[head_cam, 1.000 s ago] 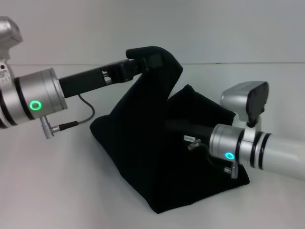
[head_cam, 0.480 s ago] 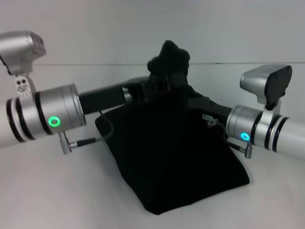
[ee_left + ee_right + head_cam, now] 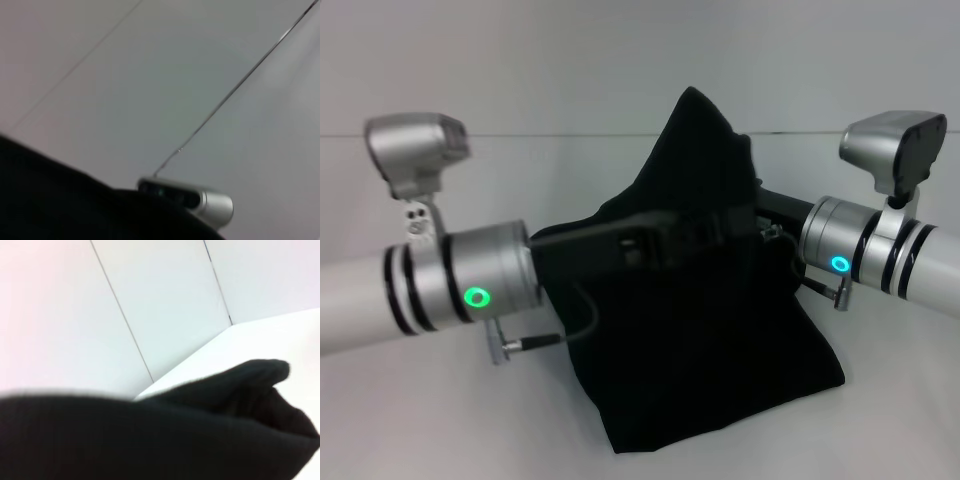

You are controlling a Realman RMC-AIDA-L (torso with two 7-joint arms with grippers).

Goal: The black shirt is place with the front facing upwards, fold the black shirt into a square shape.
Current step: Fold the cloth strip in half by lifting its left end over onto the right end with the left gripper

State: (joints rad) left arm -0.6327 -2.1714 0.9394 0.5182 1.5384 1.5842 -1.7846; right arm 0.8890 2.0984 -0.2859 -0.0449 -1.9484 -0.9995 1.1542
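Lifting black shirt [image 3: 700, 330] tentlike, both grippers hidden in cloth

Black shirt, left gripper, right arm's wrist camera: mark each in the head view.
black shirt [image 3: 720, 350]: head view, front drape of the lifted cloth.
left gripper [image 3: 695, 232]: head view, black tip buried in the shirt.
right arm's wrist camera [image 3: 895, 145]: head view, silver housing above the wrist.

Both arms reach inward at mid-height, forearms nearly level. The left gripper [image 3: 705, 228] and the right gripper [image 3: 760, 212] meet close together, buried in black cloth (finger positions hidden). Rings glow green on the left wrist and blue on the right.
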